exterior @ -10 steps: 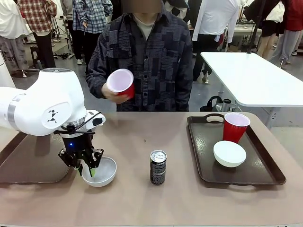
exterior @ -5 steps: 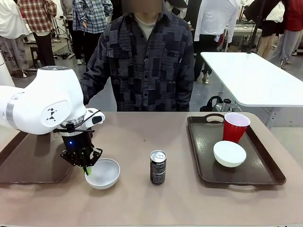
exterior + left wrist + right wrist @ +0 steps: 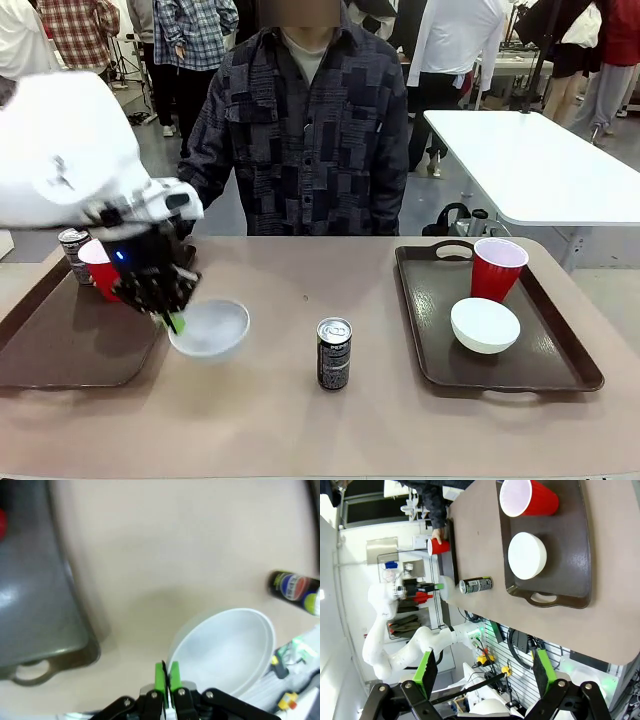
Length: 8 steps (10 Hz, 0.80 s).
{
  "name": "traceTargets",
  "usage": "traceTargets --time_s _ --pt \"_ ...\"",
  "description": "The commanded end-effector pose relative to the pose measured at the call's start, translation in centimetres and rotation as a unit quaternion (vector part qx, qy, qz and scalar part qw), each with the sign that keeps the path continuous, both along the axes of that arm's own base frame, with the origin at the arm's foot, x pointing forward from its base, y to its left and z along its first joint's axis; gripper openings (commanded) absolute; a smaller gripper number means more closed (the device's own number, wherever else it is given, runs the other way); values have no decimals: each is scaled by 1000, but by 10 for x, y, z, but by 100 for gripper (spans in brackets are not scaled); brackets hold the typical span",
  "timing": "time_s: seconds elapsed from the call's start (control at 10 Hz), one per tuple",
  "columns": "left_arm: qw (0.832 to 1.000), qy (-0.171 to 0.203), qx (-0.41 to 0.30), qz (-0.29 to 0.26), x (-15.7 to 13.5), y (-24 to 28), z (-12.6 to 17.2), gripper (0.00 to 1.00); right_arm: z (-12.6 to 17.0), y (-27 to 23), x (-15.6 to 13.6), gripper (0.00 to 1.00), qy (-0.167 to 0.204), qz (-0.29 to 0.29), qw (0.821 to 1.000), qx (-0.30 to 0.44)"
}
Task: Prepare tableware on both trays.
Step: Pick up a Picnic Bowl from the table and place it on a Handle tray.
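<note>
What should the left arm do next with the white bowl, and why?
Probably move the bowl left and lower it onto the bare floor of the left tray. The left fingers pinch its rim, holding it above the table beside that tray, which has a red cup and a can but no bowl.

The small round white bowl (image 3: pixel 208 328) is blurred in the front view, where a red plastic cup (image 3: pixel 98 272) and a slim dark drink can (image 3: pixel 72 246) are partly hidden behind the white left arm (image 3: pixel 60 150) and the dark brown rectangular plastic tray (image 3: pixel 60 348) is cut off at the left edge. In the left wrist view, the print on another dark can (image 3: pixel 292 587) is blurred beyond reading.
</note>
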<state>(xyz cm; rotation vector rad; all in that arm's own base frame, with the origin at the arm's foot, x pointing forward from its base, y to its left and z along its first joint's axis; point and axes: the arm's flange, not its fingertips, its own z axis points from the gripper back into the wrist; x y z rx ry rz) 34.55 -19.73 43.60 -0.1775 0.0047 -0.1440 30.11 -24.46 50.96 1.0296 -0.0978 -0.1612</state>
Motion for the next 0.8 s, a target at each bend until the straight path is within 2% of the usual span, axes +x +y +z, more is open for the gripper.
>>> traceTargets --time_s 0.0,0.2,0.4,0.7 --pt "999 -35 -11 9 -8 32 36 0 2 0 -3 100 7 0 1000 -3" --pt "999 -33 -4 20 -4 70 40 0 2 0 -3 100 7 0 1000 -3" --pt "998 -39 26 42 -1 126 38 0 2 0 -3 100 7 0 1000 -3" --pt "996 -38 31 78 6 200 29 0 2 0 -3 100 7 0 1000 -3"
